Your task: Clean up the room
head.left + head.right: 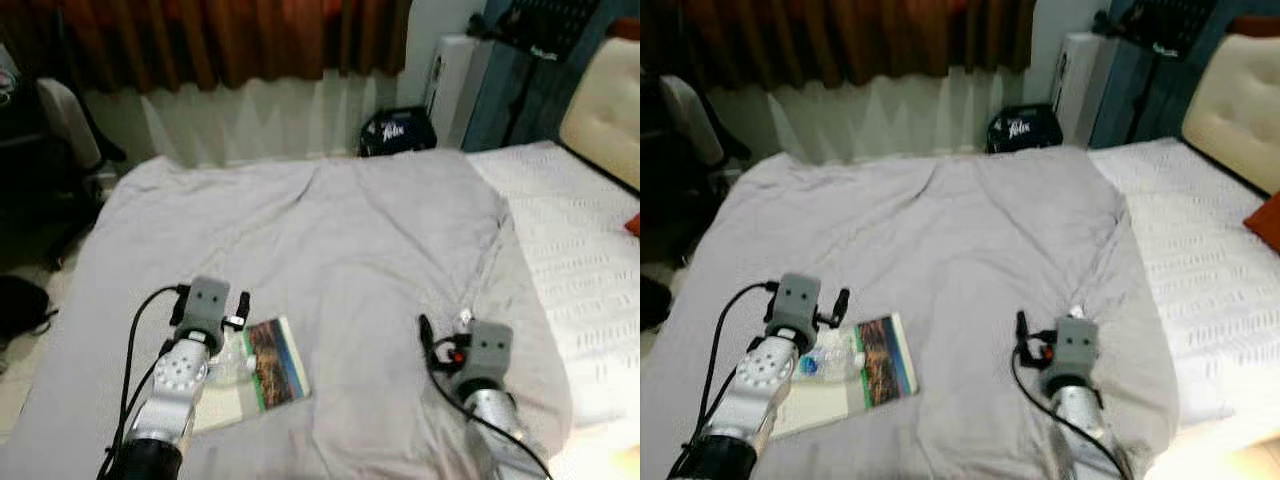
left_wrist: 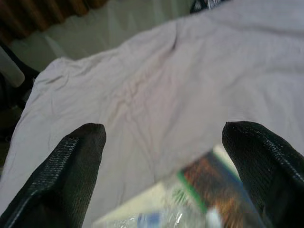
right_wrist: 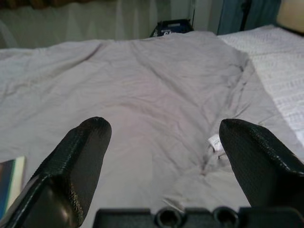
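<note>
A colourful book point(image 1: 276, 361) lies on the grey blanket point(image 1: 330, 230) near the bed's front left. A crumpled clear plastic bottle point(image 1: 828, 363) with a white cap rests on top of the book. My left gripper point(image 2: 164, 130) hovers well above both, open, and its wide-apart fingers point(image 2: 76, 161) hold nothing. The book point(image 2: 216, 178) and the bottle point(image 2: 156, 219) lie below them, blurred. To the right my right gripper point(image 3: 164, 123) hangs open over bare blanket, close to a small white fabric tag point(image 3: 214, 142).
A white quilted sheet point(image 1: 575, 240) covers the bed's right side, with a cream headboard point(image 1: 605, 110) behind it. A black bag point(image 1: 397, 131) sits on the floor beyond the bed's far edge, under dark red curtains point(image 1: 230, 35). Dark furniture point(image 1: 40, 150) stands on the left.
</note>
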